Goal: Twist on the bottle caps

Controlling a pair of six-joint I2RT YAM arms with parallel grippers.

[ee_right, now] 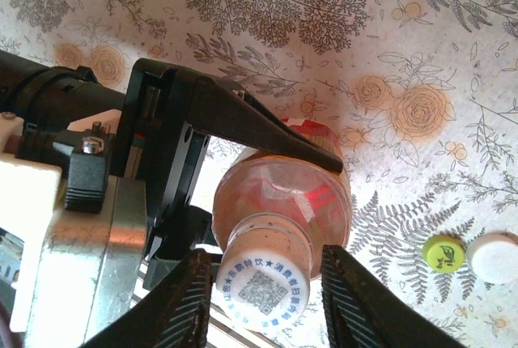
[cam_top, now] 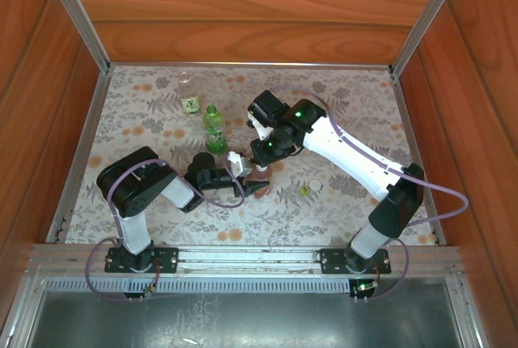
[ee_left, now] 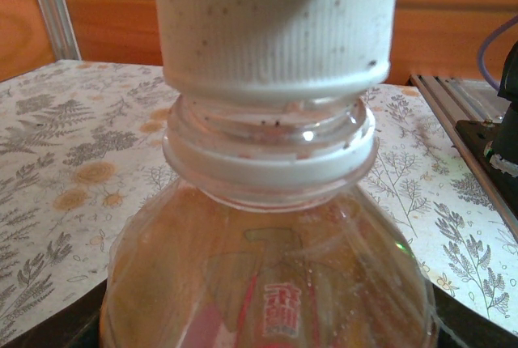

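We log the amber bottle (ee_right: 287,194) at mid counter (cam_top: 364,113), a bit left of centre, between the two arms. The left pincer (cam_top: 252,175) comes in from the left and is clamped on the bottle's body, with one black finger (ee_right: 267,125) across its far side and the other low on the near side. A white cap (ee_right: 263,293) with a printed code on top sits on the bottle's neck. From the left wrist it looks level, down over the threads just above the neck collar. The right pincer (ee_right: 267,263) reaches in from the right and far side and is narrow, one ribbed finger (ee_right: 190,299) on each side of that cap, not yet closed on it. Its dark tips edge the cap top in the left wrist view. The green bottle (cam_top: 214,129) stands just far-left of the amber one. The clear bottle (cam_top: 190,99) with the pale yellow-green label stands farther back and left, near the far edge. We cannot tell whether either is capped. Two loose caps lie flat on the counter right of the amber bottle, well apart from it: a yellow-green cap (ee_right: 443,252) and a loose white cap (ee_right: 494,257) just beside it. Neither pincer touches them.
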